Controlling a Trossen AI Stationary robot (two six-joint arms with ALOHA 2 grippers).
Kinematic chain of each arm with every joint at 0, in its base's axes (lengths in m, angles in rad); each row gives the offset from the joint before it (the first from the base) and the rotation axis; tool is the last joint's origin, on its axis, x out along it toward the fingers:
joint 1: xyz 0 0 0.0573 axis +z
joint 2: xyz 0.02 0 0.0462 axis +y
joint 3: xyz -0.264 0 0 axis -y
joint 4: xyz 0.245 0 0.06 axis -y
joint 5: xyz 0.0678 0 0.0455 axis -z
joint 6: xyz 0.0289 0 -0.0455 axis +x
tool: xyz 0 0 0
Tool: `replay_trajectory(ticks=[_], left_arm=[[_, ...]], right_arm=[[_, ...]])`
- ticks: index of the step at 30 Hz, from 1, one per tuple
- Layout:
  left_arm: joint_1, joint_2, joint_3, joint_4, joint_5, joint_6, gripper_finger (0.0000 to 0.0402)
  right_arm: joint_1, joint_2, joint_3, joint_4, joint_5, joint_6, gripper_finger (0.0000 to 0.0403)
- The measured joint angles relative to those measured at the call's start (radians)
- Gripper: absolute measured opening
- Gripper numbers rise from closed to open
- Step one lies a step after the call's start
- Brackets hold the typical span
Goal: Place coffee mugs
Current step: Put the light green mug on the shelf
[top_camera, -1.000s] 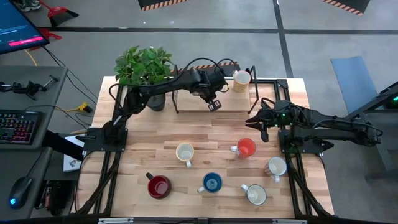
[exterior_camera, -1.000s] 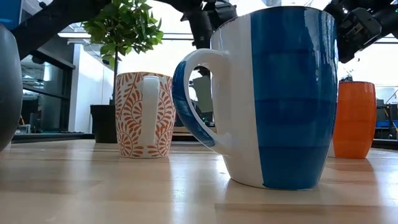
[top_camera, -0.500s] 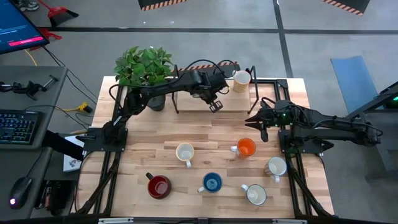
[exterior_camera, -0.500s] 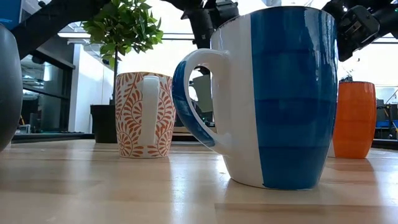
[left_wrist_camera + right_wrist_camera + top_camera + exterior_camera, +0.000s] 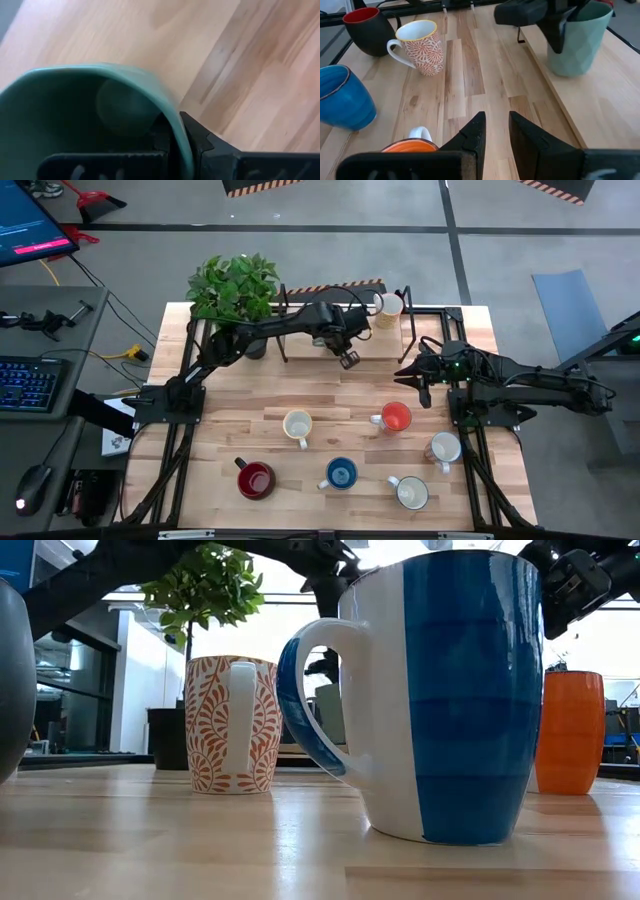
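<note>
A teal-green coffee mug [image 5: 578,45] hangs upright at the near edge of the raised wooden board [image 5: 600,110] at the table's back, with my left gripper [image 5: 347,357] shut on its rim. Whether its base touches the board, I cannot tell. A cream mug [image 5: 388,308] stands on the board's far right corner. On the table stand a patterned mug [image 5: 297,425], an orange mug [image 5: 396,417], a red mug [image 5: 254,478], a blue mug [image 5: 341,473] and two white-grey mugs [image 5: 444,447] [image 5: 411,493]. My right gripper [image 5: 493,135] waits open at the right, nothing between its fingers. My left gripper has the teal-green mug by its rim wall [image 5: 176,131], one finger inside the mug and one finger [image 5: 200,142] outside. The fingers come from above, pointing steeply down. The mug stays upright below them, mouth up.
A potted plant [image 5: 235,285] stands at the back left beside the board. The board's near edge [image 5: 547,95] makes a step above the tabletop. Bare wood lies between the board and the row of mugs.
My left gripper has sunk toward the board with the teal-green mug and shifted a little toward the table's near edge. It stays shut on the rim and the mug stays upright. My right arm has kept still.
</note>
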Motion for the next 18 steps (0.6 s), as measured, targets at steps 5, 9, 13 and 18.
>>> replay_trajectory(ticks=[5, 9, 13, 18], left_arm=[[0.007, 0.000, 0.001, -0.005, -0.020, 0.007, 0.0005], [0.013, 0.002, 0.001, -0.018, -0.017, 0.008, 0.0005], [0.014, 0.002, 0.001, -0.028, -0.017, 0.008, 0.0019], [0.014, 0.002, 0.001, -0.026, -0.019, 0.010, 0.0031]], right_arm=[[0.000, 0.000, 0.000, 0.001, 0.000, 0.000, 0.0066], [0.000, 0.000, 0.000, 0.001, 0.000, 0.000, 0.0066], [0.000, 0.000, 0.000, 0.001, 0.000, 0.000, 0.0066], [0.000, 0.000, 0.000, 0.001, 0.000, 0.000, 0.0066]])
